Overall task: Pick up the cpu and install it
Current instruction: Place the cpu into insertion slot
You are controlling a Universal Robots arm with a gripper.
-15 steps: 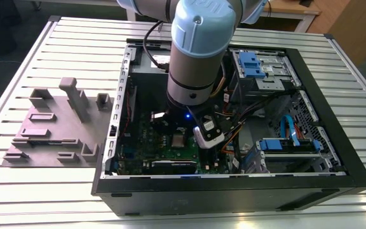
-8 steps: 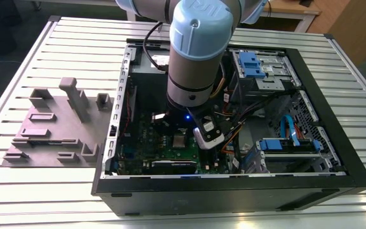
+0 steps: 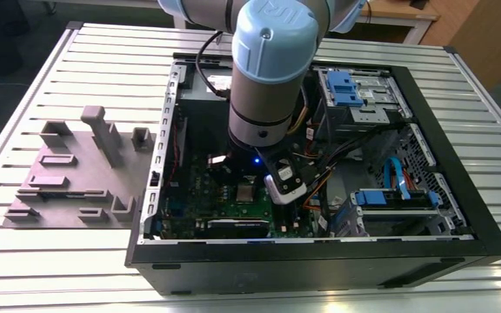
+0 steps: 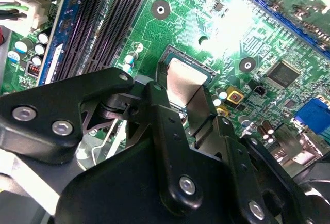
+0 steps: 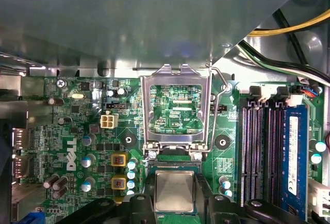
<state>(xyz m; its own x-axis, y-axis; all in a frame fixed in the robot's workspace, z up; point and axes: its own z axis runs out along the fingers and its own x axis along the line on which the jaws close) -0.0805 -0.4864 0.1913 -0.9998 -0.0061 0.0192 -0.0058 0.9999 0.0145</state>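
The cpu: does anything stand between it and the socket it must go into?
Nothing visible does. The metal retention frame is swung open, away from the socket, and the cpu lies directly over the socket.

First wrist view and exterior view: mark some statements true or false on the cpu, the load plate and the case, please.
1. The cpu is down at the motherboard, right by the claw. True.
2. The metal load plate is closed over the cpu. False: it is flipped open, and the board shows through its window.
3. The arm reaches into the black computer case. True.
4. The case stands upright with its side shut. False: it lies flat, open side up.
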